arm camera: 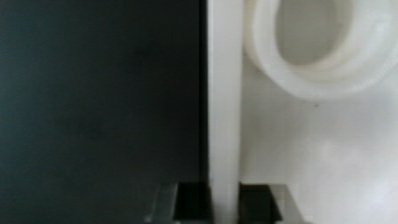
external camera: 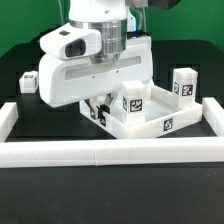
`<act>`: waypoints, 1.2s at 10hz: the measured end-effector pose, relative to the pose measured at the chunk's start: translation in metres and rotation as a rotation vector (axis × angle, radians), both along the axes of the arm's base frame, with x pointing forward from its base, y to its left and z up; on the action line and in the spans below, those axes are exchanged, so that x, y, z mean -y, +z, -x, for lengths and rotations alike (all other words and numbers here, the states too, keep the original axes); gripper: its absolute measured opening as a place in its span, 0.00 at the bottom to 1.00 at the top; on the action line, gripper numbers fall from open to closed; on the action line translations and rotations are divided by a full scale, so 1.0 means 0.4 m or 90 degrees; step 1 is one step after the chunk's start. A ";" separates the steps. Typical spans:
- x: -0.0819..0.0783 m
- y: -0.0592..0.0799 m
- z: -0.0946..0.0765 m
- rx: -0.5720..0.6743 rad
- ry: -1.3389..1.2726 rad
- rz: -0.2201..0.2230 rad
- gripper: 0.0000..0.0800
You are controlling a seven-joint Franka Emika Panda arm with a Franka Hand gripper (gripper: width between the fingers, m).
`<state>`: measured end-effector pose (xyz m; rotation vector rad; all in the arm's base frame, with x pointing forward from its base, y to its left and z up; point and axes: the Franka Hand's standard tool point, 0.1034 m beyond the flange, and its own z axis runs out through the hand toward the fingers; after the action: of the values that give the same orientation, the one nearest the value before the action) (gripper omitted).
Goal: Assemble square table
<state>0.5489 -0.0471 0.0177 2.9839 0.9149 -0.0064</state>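
The square table's white top (external camera: 135,126) lies on the black table, with a tag on its front wall. In the exterior view my gripper (external camera: 97,112) reaches down at the top's left edge, under the arm's big white hand. The wrist view shows the top's thin upright rim (arm camera: 222,100) running between my two dark fingertips (arm camera: 191,202), and my gripper (arm camera: 224,203) is shut on it. A round socket (arm camera: 324,45) sits just inside that rim. One tagged leg block (external camera: 134,100) stands on the top. Another (external camera: 183,85) stands at the top's far right corner, and a third (external camera: 28,82) is at the exterior view's left.
A long white border wall (external camera: 100,153) runs along the front and turns back on both sides (external camera: 211,115). Black table surface (arm camera: 89,110) lies outside the rim in the wrist view. The arm's body hides the top's left part.
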 end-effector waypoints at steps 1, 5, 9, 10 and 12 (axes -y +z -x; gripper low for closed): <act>0.007 0.001 -0.003 -0.002 0.076 0.007 0.08; 0.019 0.012 -0.050 -0.018 0.430 0.049 0.08; -0.023 0.015 -0.089 -0.025 0.743 0.072 0.08; -0.013 0.026 -0.106 0.015 0.775 0.101 0.08; 0.003 0.020 -0.095 -0.008 0.846 0.112 0.08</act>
<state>0.5868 -0.0483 0.0255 1.6923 2.4392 -0.0747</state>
